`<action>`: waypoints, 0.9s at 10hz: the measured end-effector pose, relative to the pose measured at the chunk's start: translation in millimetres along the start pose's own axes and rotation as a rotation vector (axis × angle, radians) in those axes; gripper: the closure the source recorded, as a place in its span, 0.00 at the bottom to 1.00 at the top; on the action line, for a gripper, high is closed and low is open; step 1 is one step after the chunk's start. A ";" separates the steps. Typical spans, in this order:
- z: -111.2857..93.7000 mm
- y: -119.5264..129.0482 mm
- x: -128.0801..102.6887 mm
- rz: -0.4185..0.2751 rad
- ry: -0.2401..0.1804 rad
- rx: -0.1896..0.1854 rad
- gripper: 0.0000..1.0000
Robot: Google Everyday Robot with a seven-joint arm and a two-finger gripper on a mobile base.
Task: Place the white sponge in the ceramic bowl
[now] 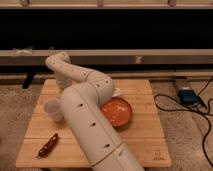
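Note:
The ceramic bowl (119, 112), orange-red and shallow, sits right of centre on the wooden table (145, 135). My arm (90, 125) rises from the bottom, bends at the back left and reaches down there, well left of the bowl. My gripper is above and just right of the white cup, mostly hidden behind the arm. A small pale piece (118, 92) peeks out just above the bowl's rim. I cannot tell whether it is the white sponge. No other white sponge shows on the table.
A white cup (53, 110) stands at the table's left. A red-brown flat packet (47, 145) lies at the front left corner. A blue box with black cables (187, 96) lies on the floor to the right. A dark wall with a rail runs behind.

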 end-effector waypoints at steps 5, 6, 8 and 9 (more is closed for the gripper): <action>-55.3 -22.1 37.2 0.007 -0.114 0.021 1.00; -63.4 -29.5 47.5 0.014 -0.128 0.027 1.00; -82.4 -51.9 79.1 0.037 -0.161 0.040 1.00; -89.2 -63.4 95.5 0.055 -0.172 0.042 1.00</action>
